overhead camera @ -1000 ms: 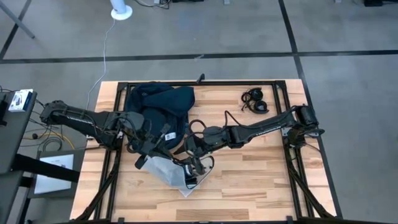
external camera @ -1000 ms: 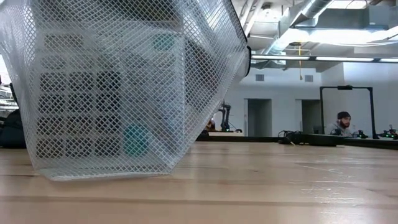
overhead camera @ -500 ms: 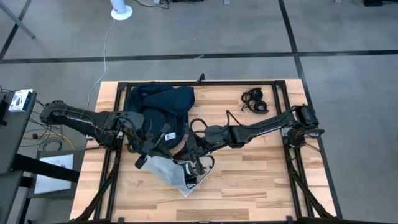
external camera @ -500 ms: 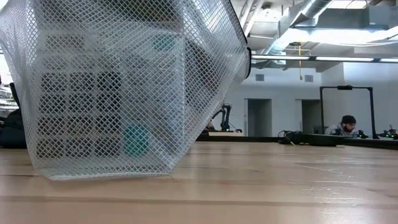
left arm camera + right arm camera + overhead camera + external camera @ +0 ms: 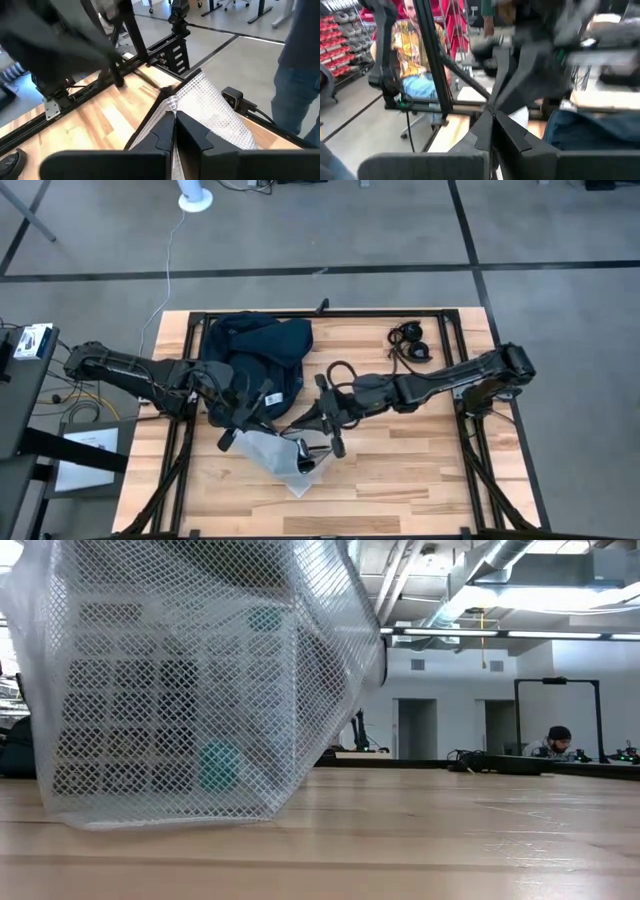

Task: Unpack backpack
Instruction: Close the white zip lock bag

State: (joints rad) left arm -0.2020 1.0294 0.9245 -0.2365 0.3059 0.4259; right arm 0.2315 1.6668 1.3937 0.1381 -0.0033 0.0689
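Observation:
The dark navy backpack [image 5: 252,358] lies at the table's far left. A white mesh bag [image 5: 278,460] with a dark item inside lies in front of it. In the low view the mesh bag [image 5: 200,690] stands tall on the table. My left gripper [image 5: 228,440] is shut on the mesh bag's left corner. My right gripper [image 5: 335,444] hangs shut over the bag's right end, and its fingers [image 5: 492,120] show nothing between them. My left gripper pinches the mesh bag's edge at a corner [image 5: 176,104] between its two fingers, coming from the table's left. The mesh spreads away from the fingertips and its lower part rests on the table. My right gripper: I cannot tell whether it touches the mesh bag.
Black headphones [image 5: 410,343] lie at the far right of the table. A black frame [image 5: 330,311] borders the table. People stand and sit in the room beyond the table's edges [image 5: 415,45] [image 5: 550,738].
My right arm has swung up and toward the table's right edge, and its gripper has drawn a little right from the mesh bag's end. In the low view the bag's upper right edge has shifted inward. My left gripper has kept still.

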